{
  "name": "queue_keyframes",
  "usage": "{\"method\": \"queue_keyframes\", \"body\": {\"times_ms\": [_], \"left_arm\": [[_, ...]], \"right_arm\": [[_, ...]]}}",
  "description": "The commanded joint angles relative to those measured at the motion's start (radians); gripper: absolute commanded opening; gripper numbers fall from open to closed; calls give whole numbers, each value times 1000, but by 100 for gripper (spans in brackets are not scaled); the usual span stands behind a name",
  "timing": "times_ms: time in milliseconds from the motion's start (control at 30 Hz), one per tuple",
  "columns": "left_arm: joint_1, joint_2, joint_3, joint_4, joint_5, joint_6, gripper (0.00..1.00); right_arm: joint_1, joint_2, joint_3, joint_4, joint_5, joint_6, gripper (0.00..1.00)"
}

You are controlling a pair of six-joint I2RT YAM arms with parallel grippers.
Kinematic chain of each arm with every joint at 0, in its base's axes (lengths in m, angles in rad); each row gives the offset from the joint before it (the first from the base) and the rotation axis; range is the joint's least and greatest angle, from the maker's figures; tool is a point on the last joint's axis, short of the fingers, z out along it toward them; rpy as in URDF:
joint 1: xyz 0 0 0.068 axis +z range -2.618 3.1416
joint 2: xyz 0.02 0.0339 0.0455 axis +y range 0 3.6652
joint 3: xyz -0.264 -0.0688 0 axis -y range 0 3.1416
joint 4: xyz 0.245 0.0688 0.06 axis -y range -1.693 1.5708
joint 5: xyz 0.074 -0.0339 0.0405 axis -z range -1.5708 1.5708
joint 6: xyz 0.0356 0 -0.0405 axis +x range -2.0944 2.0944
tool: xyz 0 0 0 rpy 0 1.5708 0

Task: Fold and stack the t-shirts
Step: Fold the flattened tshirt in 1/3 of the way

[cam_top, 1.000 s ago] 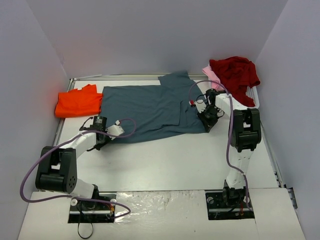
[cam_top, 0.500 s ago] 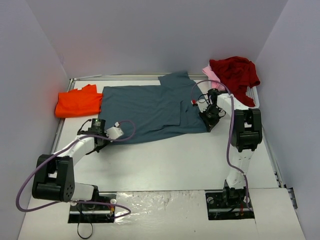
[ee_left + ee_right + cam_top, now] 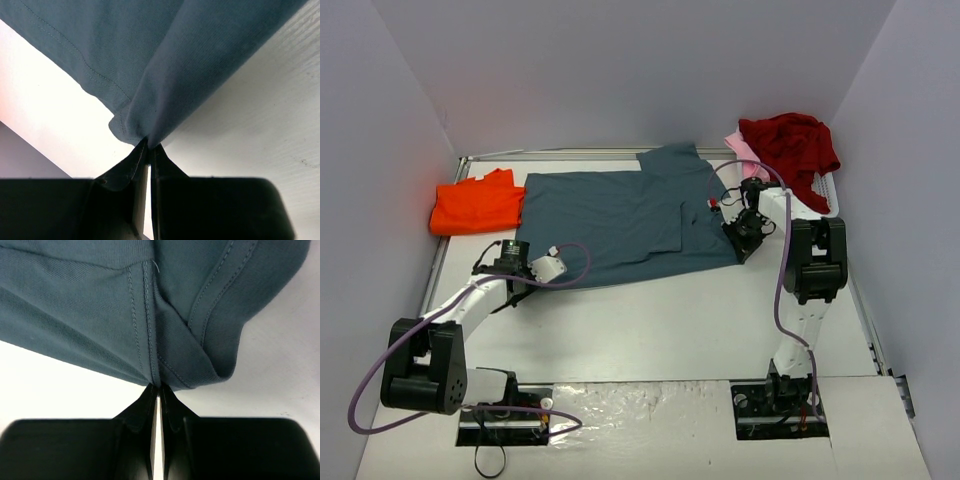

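Pinching, left: left gripper (image 3: 525, 283) has its jaws pressed together on the near-left hem corner of the slate blue-grey t-shirt (image 3: 620, 215). The left wrist view shows a thin fold of cloth (image 3: 200, 60) caught between the black fingertips (image 3: 149, 150).
Pinching, right: right gripper (image 3: 740, 238) is clamped on the near-right corner of the same shirt. The right wrist view shows the tips (image 3: 159, 390) meeting on a double-stitched seam where the hem bunches up (image 3: 75, 305).
Slate shirt, place: spread flat on the far middle of the white table (image 3: 660, 330), stretched between the two grippers, with one sleeve poking toward the back edge.
Slate shirt, texture: matte fine knit with visible rib lines, rows of stitching along the hems, and soft rounded folds at both pinched corners.
Orange t-shirt (image 3: 475, 205): bright, folded into a rough rectangle at far left, touching the slate shirt's left edge.
Dark red t-shirt (image 3: 790, 145): crumpled heap at far right, piled on the white plastic basket (image 3: 825, 195).
Pale pink t-shirt (image 3: 742, 148): only a small strip shows, just left of the dark red heap.
Table surface: white and matte, with a faint grain in the left wrist view.
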Motion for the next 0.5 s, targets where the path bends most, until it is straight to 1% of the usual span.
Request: {"method": "queue_keyframes", "body": {"times_ms": [0, 167, 267, 467], "left_arm": [[5, -13, -2, -47, -47, 19, 2], [6, -42, -19, -21, -83, 36, 2], [8, -62, -1, -24, -100, 56, 2], [19, -64, 56, -75, -66, 81, 2]], "right_arm": [[-19, -8, -43, 0, 99, -12, 0], [-36, -10, -43, 0, 100, -14, 0], [-39, -38, -37, -3, 100, -14, 0], [-39, -116, -67, -26, 109, -29, 0]]}}
